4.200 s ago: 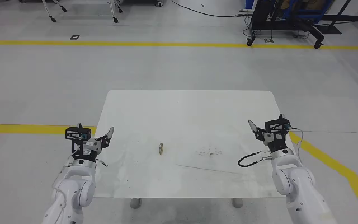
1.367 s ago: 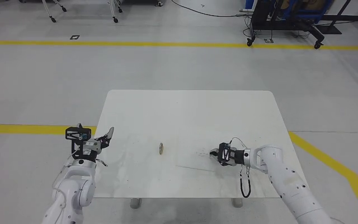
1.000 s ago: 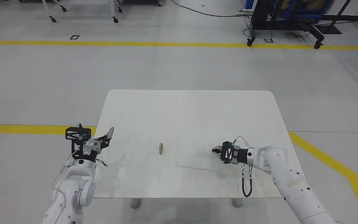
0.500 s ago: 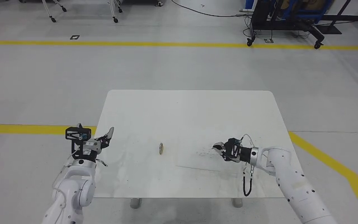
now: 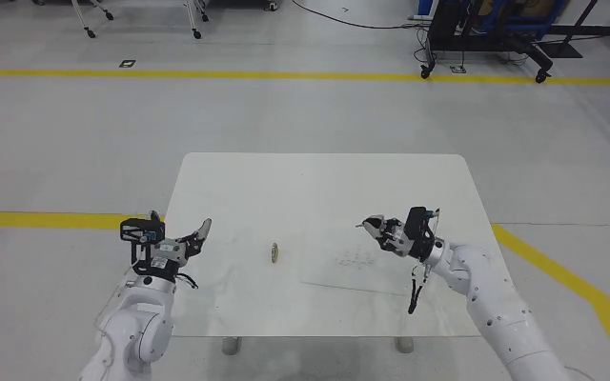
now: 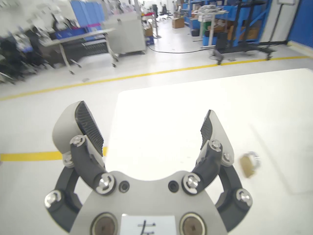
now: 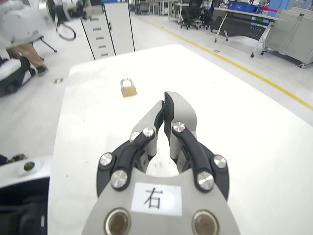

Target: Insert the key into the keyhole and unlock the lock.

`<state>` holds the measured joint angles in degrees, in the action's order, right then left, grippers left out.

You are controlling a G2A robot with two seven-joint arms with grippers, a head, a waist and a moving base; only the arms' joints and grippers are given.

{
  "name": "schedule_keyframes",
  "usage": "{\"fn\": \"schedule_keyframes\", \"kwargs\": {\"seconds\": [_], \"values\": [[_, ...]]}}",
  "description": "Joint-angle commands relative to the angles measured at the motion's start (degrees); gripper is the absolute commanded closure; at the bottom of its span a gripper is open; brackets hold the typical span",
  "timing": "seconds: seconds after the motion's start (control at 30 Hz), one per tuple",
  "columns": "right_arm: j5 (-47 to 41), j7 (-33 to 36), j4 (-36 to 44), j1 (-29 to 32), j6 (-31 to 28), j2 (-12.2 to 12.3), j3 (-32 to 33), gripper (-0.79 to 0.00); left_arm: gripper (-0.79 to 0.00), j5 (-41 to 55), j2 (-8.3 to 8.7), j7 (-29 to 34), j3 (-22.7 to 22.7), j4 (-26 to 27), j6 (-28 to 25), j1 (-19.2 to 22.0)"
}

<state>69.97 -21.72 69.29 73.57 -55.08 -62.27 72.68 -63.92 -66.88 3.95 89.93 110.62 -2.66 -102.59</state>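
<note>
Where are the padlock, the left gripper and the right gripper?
padlock point(image 7: 128, 91), right wrist view, on its brass body.
left gripper point(image 6: 145, 113), left wrist view, midway between its open fingertips.
right gripper point(image 7: 163, 100), right wrist view, where its shut fingertips meet.

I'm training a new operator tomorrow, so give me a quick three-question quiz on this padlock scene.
1. True or false: the left gripper is shut on the padlock.
2. Pick one. On the right gripper, the jaws are: A) wide open, B) shut, C) around the padlock's shackle.
3. Fill in: the padlock rests on the white ___.

Key
1. False: its jaws are open and apart from the padlock.
2. B.
3. table.
</note>
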Motion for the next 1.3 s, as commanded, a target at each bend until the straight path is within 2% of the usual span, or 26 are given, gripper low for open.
{"fn": "schedule_keyframes", "kwargs": {"seconds": [0.0,0.3,0.43,0.5,0.6,0.77,0.87,1.0,1.1,1.27], "values": [[-2.2,-0.4,-0.6,-0.1,-0.7,0.0,0.4,0.0,-0.785,4.4,0.02,-0.6,0.0,-0.1,0.5,0.0],[-2.2,-0.4,-0.6,-0.1,-0.7,0.0,0.4,0.0,-0.785,5.2,-0.03,-1.3,0.3,-0.2,0.2,-0.6],[-5.0,-1.6,-0.3,0.6,-0.9,-0.3,-0.3,0.0,-0.785,21.8,-0.87,-4.8,-0.7,-2.2,-3.8,-1.7],[-9.4,-2.4,-0.7,0.4,-2.9,-0.9,-2.3,0.0,-0.785,27.1,-1.22,-4.0,-3.1,-3.6,-6.6,0.0],[-15.5,-2.4,-0.8,-1.2,-2.9,-1.7,-7.1,0.0,-0.785,35.9,-1.87,-1.6,-7.9,-5.7,-11.3,3.2],[-23.6,-3.7,0.4,-3.7,-2.9,-1.9,-12.4,0.0,-0.785,51.8,-2.9,6.5,-14.8,-10.6,-16.5,10.0],[-27.1,-4.9,2.2,-3.9,-2.9,-1.5,-14.2,0.0,-0.785,62.4,-3.39,11.4,-17.1,-13.8,-19.0,13.6],[-33.3,-5.6,5.1,-3.7,-2.9,-0.7,-17.3,0.0,-0.785,76.6,-3.65,20.8,-18.3,-17.7,-19.6,17.2],[-36.3,-4.5,5.9,-4.2,-2.9,-0.1,-19.0,0.0,-0.785,79.7,-3.65,21.8,-17.8,-20.0,-16.1,18.5],[-36.3,-4.5,5.9,-4.2,-2.9,-0.1,-19.0,0.0,-0.785,79.7,-3.65,21.8,-17.8,-20.0,-16.1,18.5]]}}
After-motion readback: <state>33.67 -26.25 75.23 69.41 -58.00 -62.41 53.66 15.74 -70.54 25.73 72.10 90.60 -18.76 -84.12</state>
